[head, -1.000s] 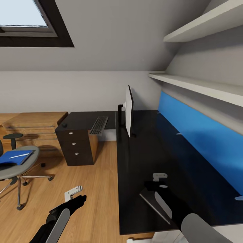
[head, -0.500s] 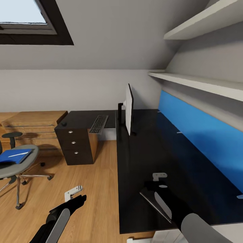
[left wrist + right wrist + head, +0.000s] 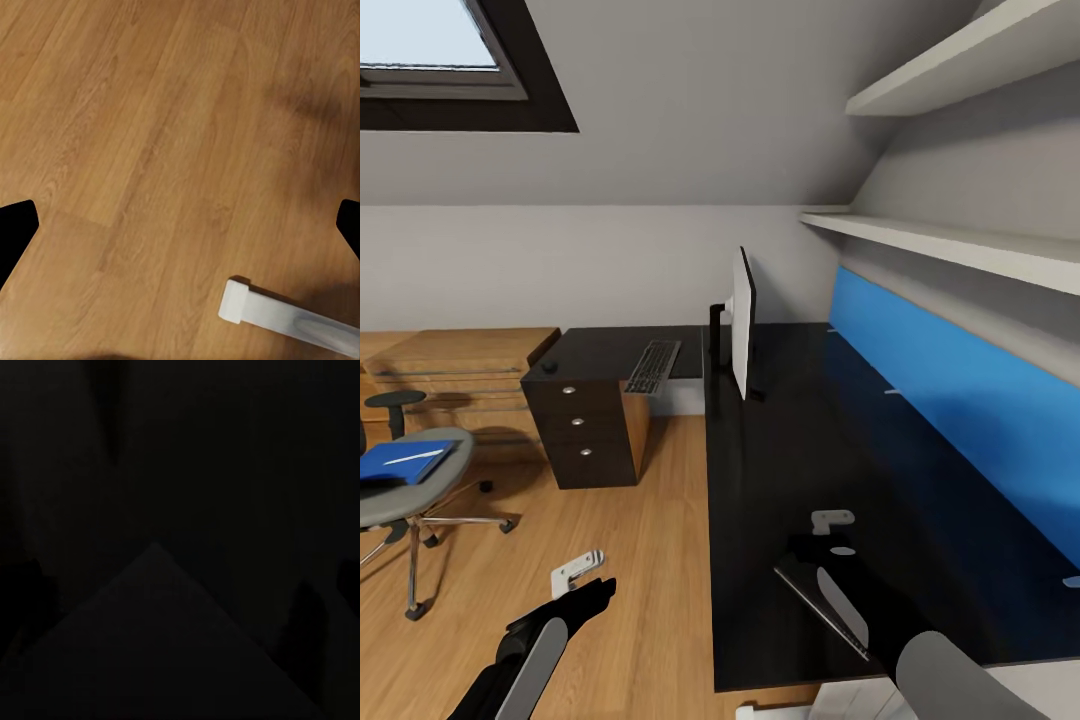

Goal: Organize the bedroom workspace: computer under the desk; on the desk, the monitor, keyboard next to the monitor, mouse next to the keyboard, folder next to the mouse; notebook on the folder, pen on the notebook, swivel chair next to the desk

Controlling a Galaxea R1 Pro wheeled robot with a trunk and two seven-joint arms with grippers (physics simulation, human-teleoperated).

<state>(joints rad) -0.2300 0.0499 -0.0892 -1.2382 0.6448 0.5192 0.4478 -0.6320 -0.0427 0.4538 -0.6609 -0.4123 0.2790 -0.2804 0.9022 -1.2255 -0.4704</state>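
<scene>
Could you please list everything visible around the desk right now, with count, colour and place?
desk: one, glossy black top, L-shaped, along the right wall
drawer unit: one, black, three drawers, under the desk's far wing
monitor: one, seen edge-on, upright on the desk
keyboard: one, dark grey, on the far wing, overhanging its front edge
back panel: one, blue, behind the desk
swivel chair: one, grey, on the floor at left
folder: one, blue, on the chair seat
pen: one, whitish, on the folder
shelves: two, white, right wall
skylight: one, dark-framed
left gripper: over the floor
right gripper: over the desk
</scene>
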